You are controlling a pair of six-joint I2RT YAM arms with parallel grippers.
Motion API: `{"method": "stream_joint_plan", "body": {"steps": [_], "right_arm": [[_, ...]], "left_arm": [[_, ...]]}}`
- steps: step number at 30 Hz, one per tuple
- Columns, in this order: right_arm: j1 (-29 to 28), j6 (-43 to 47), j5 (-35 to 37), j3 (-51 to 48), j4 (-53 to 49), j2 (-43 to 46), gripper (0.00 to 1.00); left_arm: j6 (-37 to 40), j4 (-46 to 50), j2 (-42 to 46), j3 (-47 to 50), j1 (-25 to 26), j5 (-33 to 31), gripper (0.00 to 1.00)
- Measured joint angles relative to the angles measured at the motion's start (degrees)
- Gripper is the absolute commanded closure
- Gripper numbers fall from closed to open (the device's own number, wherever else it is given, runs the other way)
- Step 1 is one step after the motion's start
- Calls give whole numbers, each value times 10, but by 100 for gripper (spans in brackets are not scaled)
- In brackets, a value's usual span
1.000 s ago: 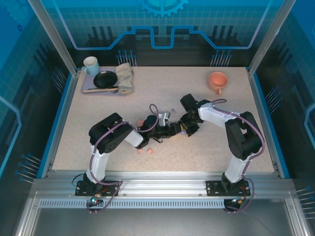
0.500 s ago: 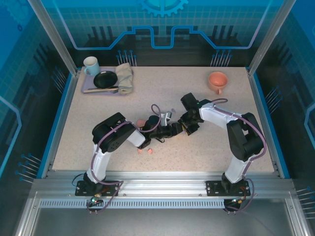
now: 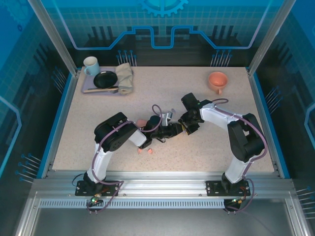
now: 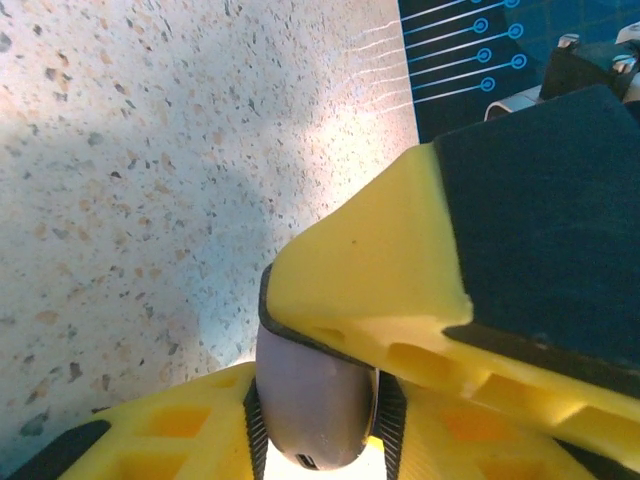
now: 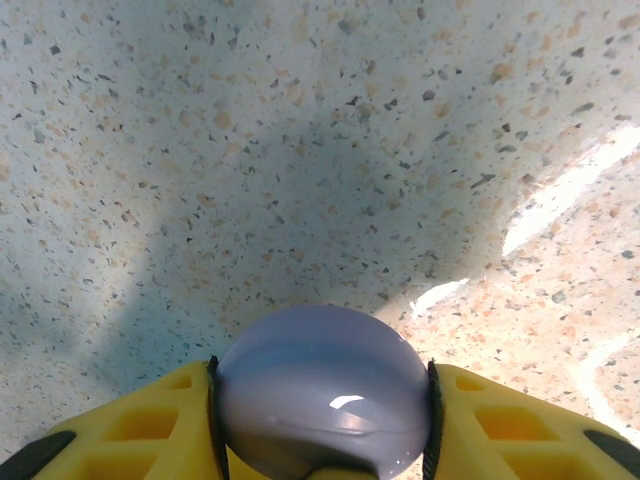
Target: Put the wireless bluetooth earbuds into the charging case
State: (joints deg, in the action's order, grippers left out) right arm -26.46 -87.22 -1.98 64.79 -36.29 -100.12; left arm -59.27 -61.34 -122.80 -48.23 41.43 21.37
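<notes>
From above, the two arms meet near the middle of the table [image 3: 206,152]. The left pincer [image 3: 173,130] and right pincer [image 3: 185,129] are tip to tip, too small here to tell how their jaws stand. Two pink earbuds [image 3: 145,152] lie side by side on the table, close in front of the left arm and apart from both pincers. A bigger pink piece [image 3: 141,122] sits just beyond that arm. At the far left corner a tray [image 3: 91,90] carries a mug [image 3: 90,65], a black plate [image 3: 105,79] and a folded cloth [image 3: 125,77]. An orange cup [image 3: 217,80] stands far right.

In the left wrist view, the left pincer [image 4: 315,425] is clamped on a lilac case [image 4: 315,405], with a dark pad against each side. A yellow finger [image 4: 400,290] of the other pincer lies across the top of the case.

In the right wrist view, the right pincer [image 5: 322,405] is clamped on the lilac case [image 5: 322,380], whose rounded end bulges between the pads above the speckled table.
</notes>
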Motion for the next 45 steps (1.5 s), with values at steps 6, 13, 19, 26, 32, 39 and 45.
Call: {"method": "stream_joint_plan", "body": {"steps": [6, 13, 19, 26, 32, 39, 45], "right_arm": [[2, 0, 3, -5, 7, 0, 65], [3, 0, 5, -10, 17, 1, 62], [9, -1, 0, -11, 17, 2, 41], [37, 33, -9, -10, 21, 42, 22], [92, 123, -12, -32, 57, 132, 20], [150, 332, -97, -160, 185, 219, 21], [161, 435, -202, -265, 294, 237, 22]], "left_arm": [[-11, -2, -6, -3, 1, -7, 73], [-26, -5, -10, -4, 1, -12, 80], [-26, -7, -10, -4, 3, -15, 84], [-25, -2, -9, -4, 4, -23, 85], [-14, 46, 12, -3, 3, -19, 85], [43, 165, 75, -3, -13, 28, 85], [110, 273, 118, -39, -32, 76, 85]]}}
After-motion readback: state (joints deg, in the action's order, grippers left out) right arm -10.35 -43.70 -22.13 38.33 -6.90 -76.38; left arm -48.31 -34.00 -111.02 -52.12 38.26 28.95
